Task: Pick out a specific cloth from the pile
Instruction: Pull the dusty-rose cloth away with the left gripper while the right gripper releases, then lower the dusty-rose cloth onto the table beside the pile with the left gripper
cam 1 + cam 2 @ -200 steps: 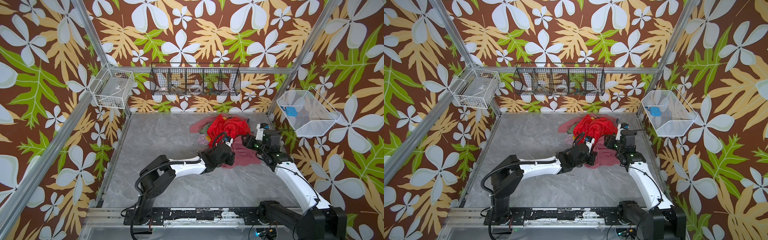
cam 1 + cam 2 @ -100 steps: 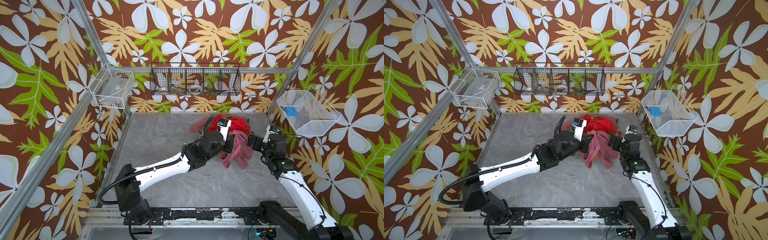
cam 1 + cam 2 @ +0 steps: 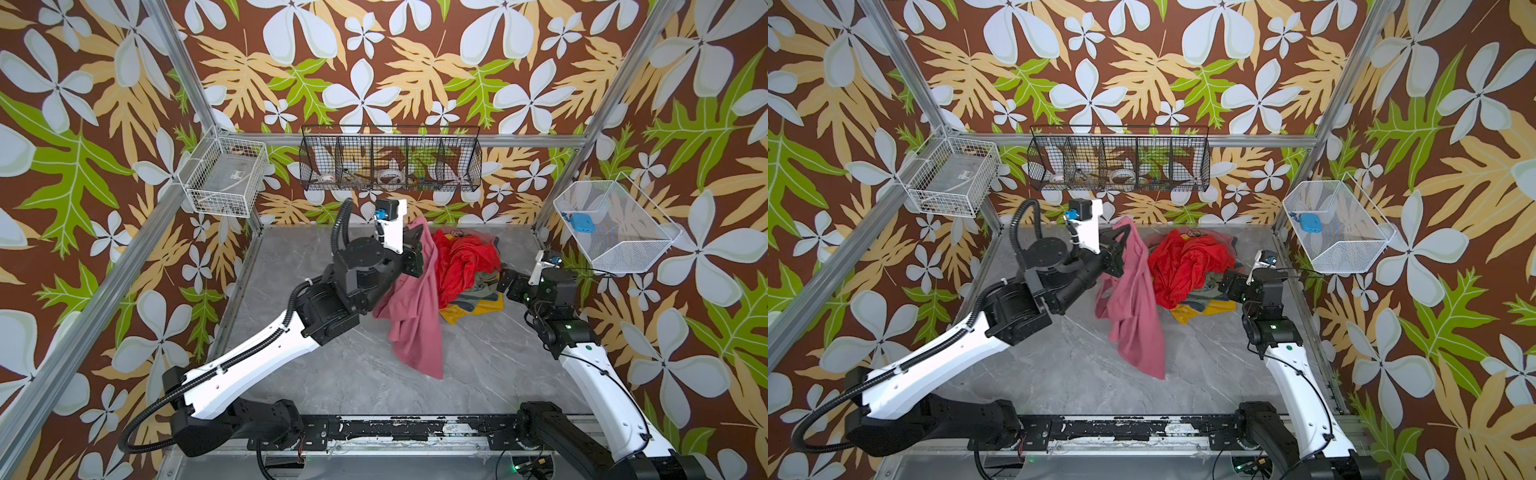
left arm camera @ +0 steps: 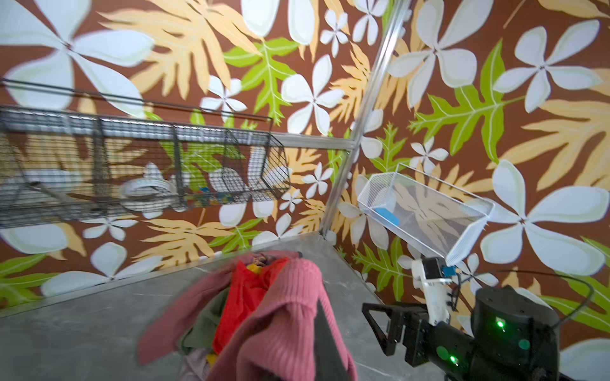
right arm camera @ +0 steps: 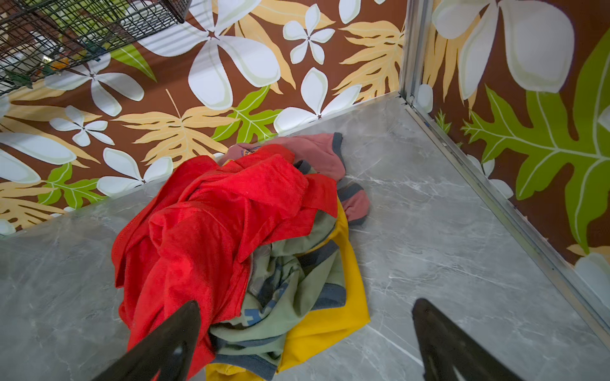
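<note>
Clearly gripping a soft, matte dusty-rose cloth [image 3: 415,324] by its top edge with the left gripper [image 3: 417,239], jaws pinched tight on the fabric. Hanging from there in long folds above the grey marble-patterned table [image 3: 316,374], lowest corner down near the surface; cannot tell whether touching.

Placed, in both top views, just left of the mound of many-coloured cloths [image 3: 465,266], close beside it up top, apart lower down. Heaped at the back of the table near the rear wall: a large bright red cloth [image 5: 214,224] uppermost, an olive green piece [image 5: 290,283] and a mustard yellow piece [image 5: 323,330] beneath, a pink piece with grey trim [image 5: 313,148] on the far side.

From the left wrist view, blurred rose fabric [image 4: 290,316] draped across the foreground, red and green behind.

Holding nothing in the right gripper [image 3: 501,283]: black fingers [image 5: 171,339] spread wide, low, just beside the mound's right edge and pointed at it.

Up on the walls: a long black wire basket [image 3: 390,158], a white wire basket [image 3: 224,174], a white mesh basket [image 3: 615,232] with a small blue object [image 3: 579,222].
</note>
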Robot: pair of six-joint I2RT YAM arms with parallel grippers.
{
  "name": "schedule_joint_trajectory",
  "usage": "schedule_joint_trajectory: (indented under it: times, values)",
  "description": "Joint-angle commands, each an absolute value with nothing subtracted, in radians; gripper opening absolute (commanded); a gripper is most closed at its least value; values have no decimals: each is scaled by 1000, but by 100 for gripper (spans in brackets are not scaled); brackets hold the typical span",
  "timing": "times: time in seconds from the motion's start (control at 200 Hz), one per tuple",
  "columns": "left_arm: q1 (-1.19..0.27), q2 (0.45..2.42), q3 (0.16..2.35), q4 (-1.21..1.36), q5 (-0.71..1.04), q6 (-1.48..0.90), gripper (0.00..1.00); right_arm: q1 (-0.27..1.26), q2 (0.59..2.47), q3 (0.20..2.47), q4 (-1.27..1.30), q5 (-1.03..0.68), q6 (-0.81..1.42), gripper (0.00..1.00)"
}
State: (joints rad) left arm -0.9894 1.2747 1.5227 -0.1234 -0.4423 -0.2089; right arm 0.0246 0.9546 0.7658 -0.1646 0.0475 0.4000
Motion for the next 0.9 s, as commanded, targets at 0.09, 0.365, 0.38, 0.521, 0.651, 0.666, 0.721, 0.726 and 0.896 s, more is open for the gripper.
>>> schedule_joint_trajectory:
  times: [0.09,0.365,0.38,0.521,0.651,0.666,0.721,0.726,0.896]
  values:
    - [-944,1186,1520,-268,-581,-166,0,24,970,757,-131,-12,428,100]
    - [-802,1068,1332,-378,-657,-190,0,24,982,753,-116,-73,442,97]
    - [-790,1065,1318,-380,-658,-189,0,25,982,755,-117,-76,442,97]
    - [-729,1045,1193,-356,-611,-213,0,24,985,750,-112,-111,445,94]
    - [-729,1064,1098,-317,-480,-326,0,24,982,740,-104,-126,458,91]
    - [-729,1069,1086,-309,-464,-338,0,25,982,739,-103,-128,460,91]
    - [-730,1081,1044,-277,-419,-371,0,25,983,737,-100,-136,463,90]
    - [-730,1082,1040,-274,-416,-374,0,26,984,737,-100,-136,463,90]
    - [-730,1133,969,-186,-377,-420,0,26,991,742,-111,-146,457,89]
